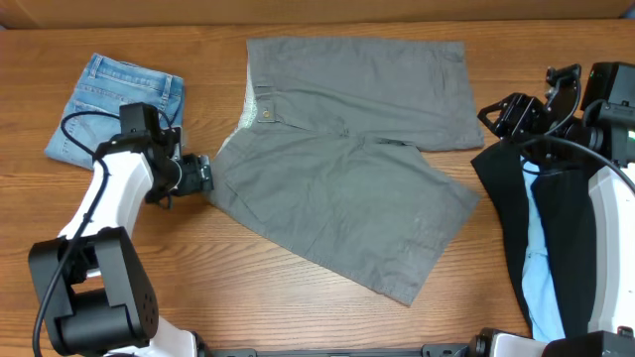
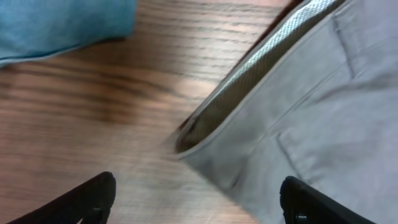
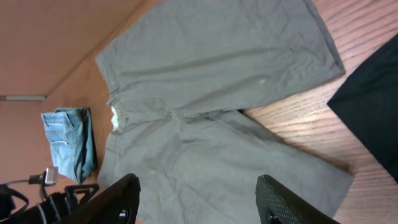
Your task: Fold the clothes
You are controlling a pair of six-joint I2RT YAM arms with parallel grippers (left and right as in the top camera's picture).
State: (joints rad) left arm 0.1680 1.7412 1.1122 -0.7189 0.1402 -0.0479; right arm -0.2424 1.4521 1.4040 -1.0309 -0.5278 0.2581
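Observation:
Grey shorts (image 1: 347, 149) lie spread flat on the wooden table, legs pointing right, waistband with pale lining at the left. My left gripper (image 1: 198, 175) is open at the waistband's lower left corner; in the left wrist view (image 2: 196, 199) its fingers straddle that corner (image 2: 205, 146) just above it. My right gripper (image 1: 516, 114) is open and empty, raised at the right edge of the shorts; its wrist view looks down on the grey shorts (image 3: 211, 93) between the fingers (image 3: 199, 199). Folded light-blue denim shorts (image 1: 114, 104) lie at the far left.
A black garment (image 1: 521, 213) with a pale blue piece (image 1: 544, 268) lies at the right under my right arm. The denim also shows in the left wrist view (image 2: 62, 25) and the right wrist view (image 3: 71, 140). The table's far edge runs along the top.

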